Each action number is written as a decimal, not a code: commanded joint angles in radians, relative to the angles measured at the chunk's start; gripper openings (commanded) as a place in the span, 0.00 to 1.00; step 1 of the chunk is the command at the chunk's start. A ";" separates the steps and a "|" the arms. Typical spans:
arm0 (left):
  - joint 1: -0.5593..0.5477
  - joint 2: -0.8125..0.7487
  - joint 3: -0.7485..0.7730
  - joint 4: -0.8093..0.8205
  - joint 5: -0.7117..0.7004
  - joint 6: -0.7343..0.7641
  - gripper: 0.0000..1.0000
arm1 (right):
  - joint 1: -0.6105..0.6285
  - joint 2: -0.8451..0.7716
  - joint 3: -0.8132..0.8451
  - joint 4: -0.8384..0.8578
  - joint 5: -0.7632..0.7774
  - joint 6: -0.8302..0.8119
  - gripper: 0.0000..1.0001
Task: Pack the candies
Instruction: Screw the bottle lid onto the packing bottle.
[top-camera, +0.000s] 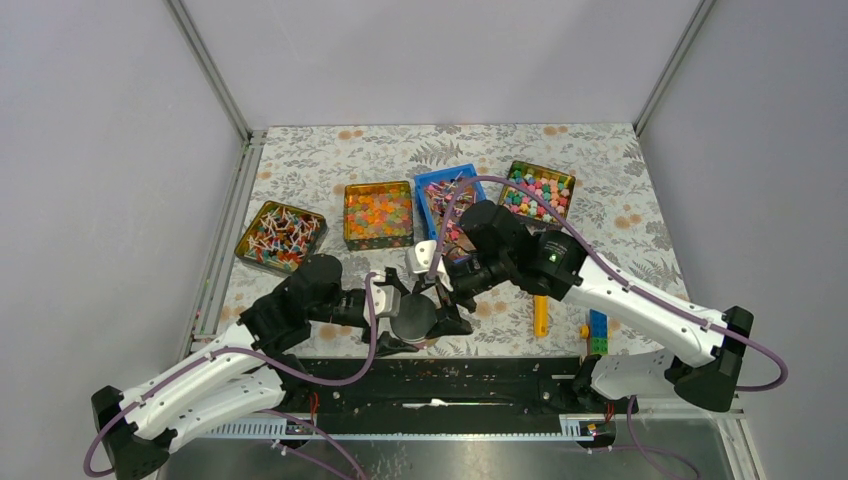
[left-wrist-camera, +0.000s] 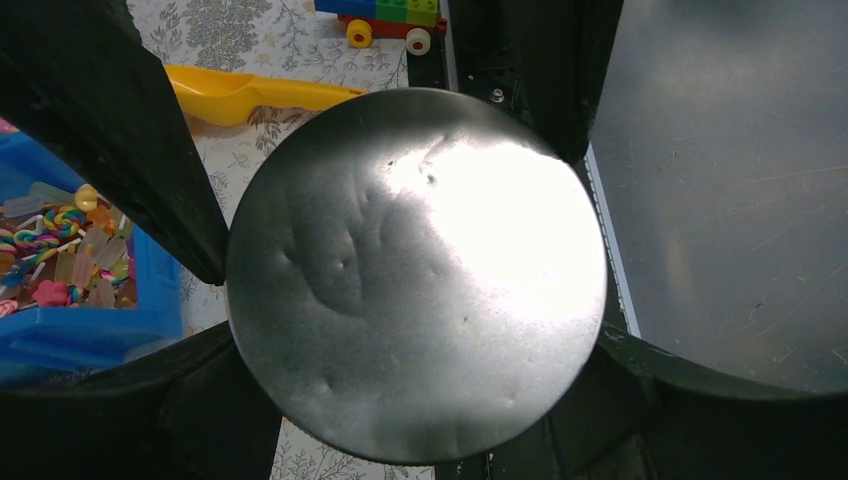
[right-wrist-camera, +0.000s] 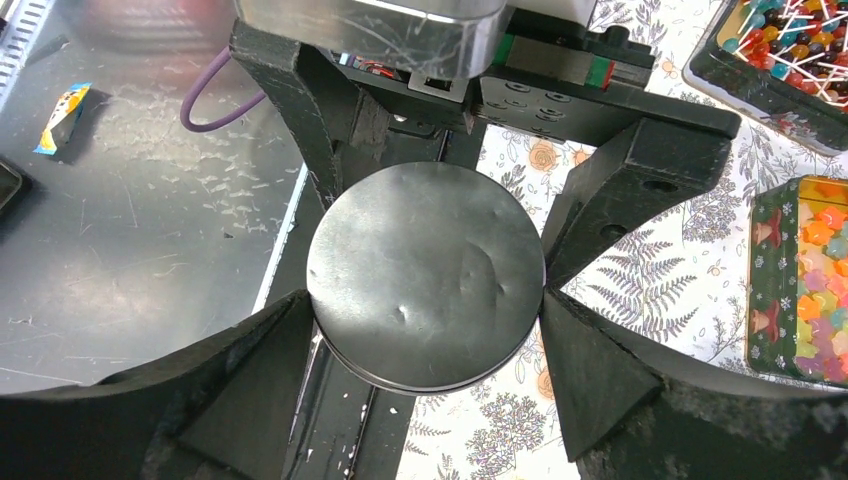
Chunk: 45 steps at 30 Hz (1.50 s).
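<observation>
1. The left hand (left-wrist-camera: 415, 340) clasps the round tin (top-camera: 413, 318) at its rim.
2. The right hand (right-wrist-camera: 428, 310) straddles that tin, wide; I cannot tell whether it grips.
3. The candies (top-camera: 440, 205) lie in the blue tray (top-camera: 445, 172) beyond the tin.

A dented round tin (right-wrist-camera: 425, 275) sat between the wide-set fingers of the right claw (right-wrist-camera: 427, 298) while the left claw (right-wrist-camera: 450, 215) clasped its rim from the opposite side, beside the floral surface (right-wrist-camera: 650, 290).
</observation>
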 joint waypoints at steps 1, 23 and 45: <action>-0.005 -0.017 0.057 0.085 0.017 0.002 0.43 | 0.009 0.015 0.011 0.018 0.030 0.014 0.82; -0.008 0.053 0.091 0.186 -0.274 -0.042 0.40 | 0.084 -0.063 -0.195 0.306 0.533 0.396 0.59; -0.011 -0.001 0.051 0.073 -0.269 0.009 0.40 | 0.080 -0.186 -0.205 0.199 0.422 0.226 1.00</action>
